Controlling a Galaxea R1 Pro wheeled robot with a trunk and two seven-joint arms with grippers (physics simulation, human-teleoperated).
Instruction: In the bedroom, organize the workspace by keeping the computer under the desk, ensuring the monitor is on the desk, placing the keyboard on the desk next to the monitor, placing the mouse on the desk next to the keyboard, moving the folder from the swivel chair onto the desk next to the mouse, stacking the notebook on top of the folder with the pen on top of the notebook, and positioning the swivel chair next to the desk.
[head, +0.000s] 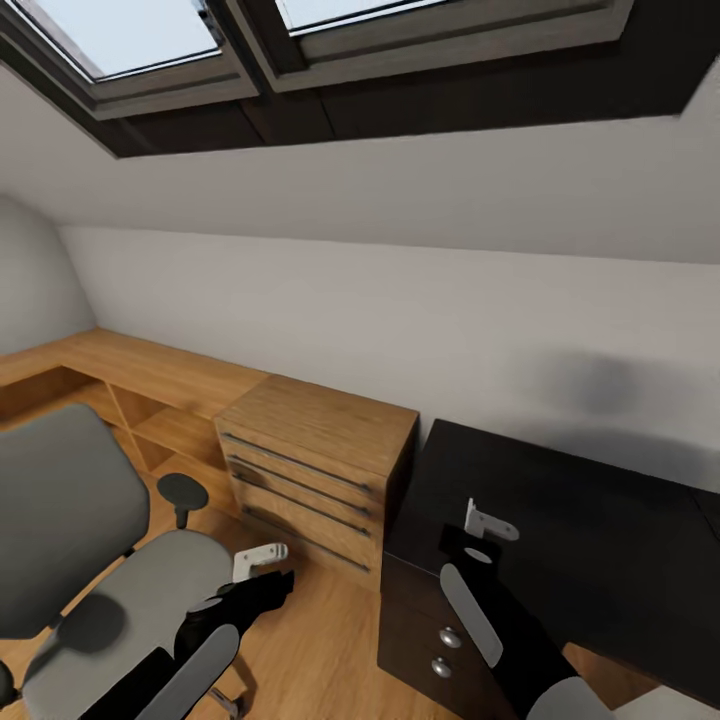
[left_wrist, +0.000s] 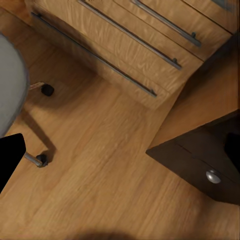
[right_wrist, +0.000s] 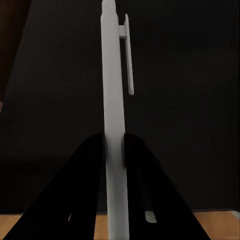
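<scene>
A pale grey pen stands clamped between the black fingers of my right gripper. That gripper hovers over the near left part of the glossy black desk. The grey swivel chair sits at the lower left with a bare seat, apart from the desk. My left gripper hangs open over the floor by the seat's right edge, holding nothing; both of its fingers show at the edges of the left wrist view.
Light oak drawers with bar handles stand between the chair and the desk. A low oak shelf runs along the sloped wall. The desk's dark drawer unit has round knobs. The chair's casters rest on the plank floor.
</scene>
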